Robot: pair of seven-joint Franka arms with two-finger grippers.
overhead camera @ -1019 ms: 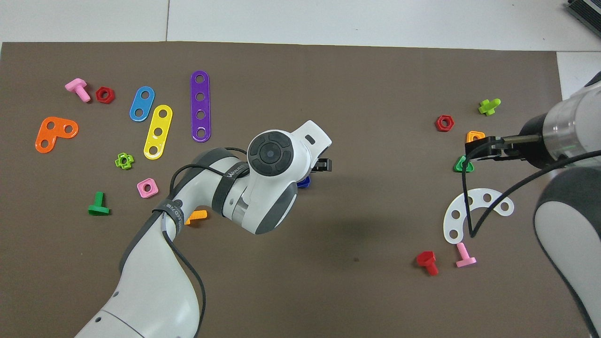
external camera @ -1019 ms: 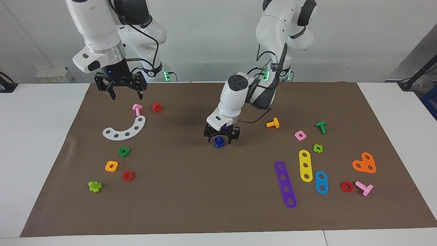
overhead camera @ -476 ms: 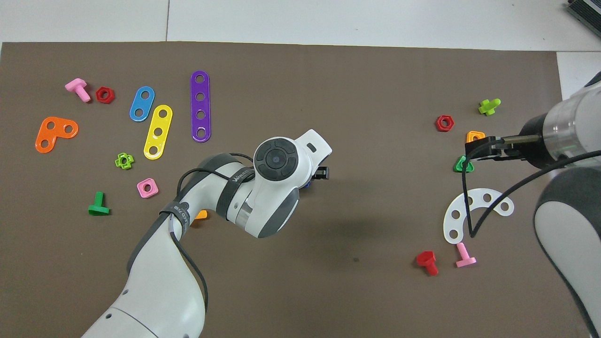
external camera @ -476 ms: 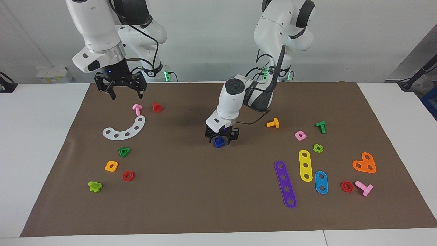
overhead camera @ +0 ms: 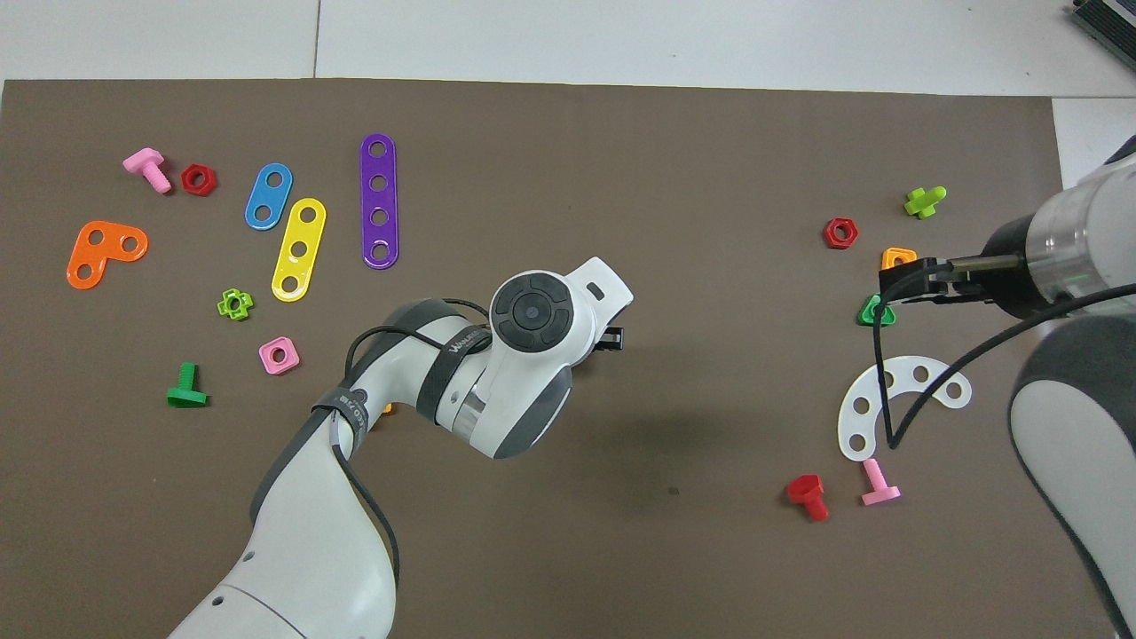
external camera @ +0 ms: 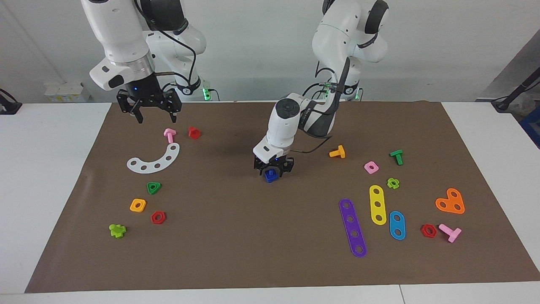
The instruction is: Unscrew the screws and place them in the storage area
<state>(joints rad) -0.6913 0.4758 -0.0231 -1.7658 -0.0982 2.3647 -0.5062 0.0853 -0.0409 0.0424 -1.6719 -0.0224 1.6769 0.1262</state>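
A small blue piece (external camera: 270, 176) stands in the middle of the brown mat. It is the blue screw in a blue square nut, and I cannot tell the two apart. My left gripper (external camera: 273, 170) points down right on top of it. In the overhead view the left wrist (overhead camera: 531, 312) hides the piece. The storage area (external camera: 185, 185) lies toward the right arm's end, around the white curved strip (external camera: 154, 159), which also shows in the overhead view (overhead camera: 859, 410). My right gripper (external camera: 156, 118) hangs open and empty above the middle of that area and waits.
In the storage area lie a pink bolt (external camera: 169, 135), a red bolt (external camera: 194, 132), a green triangular nut (external camera: 154, 188), an orange nut (external camera: 138, 205), a red nut (external camera: 158, 217) and a lime bolt (external camera: 117, 230). Purple (external camera: 352, 228), yellow (external camera: 377, 204) and blue (external camera: 397, 225) strips lie toward the left arm's end.
The left arm's wrist has swung more upright over the blue piece and now covers it in the overhead view. The blue piece has stayed in place. The right arm has not moved.
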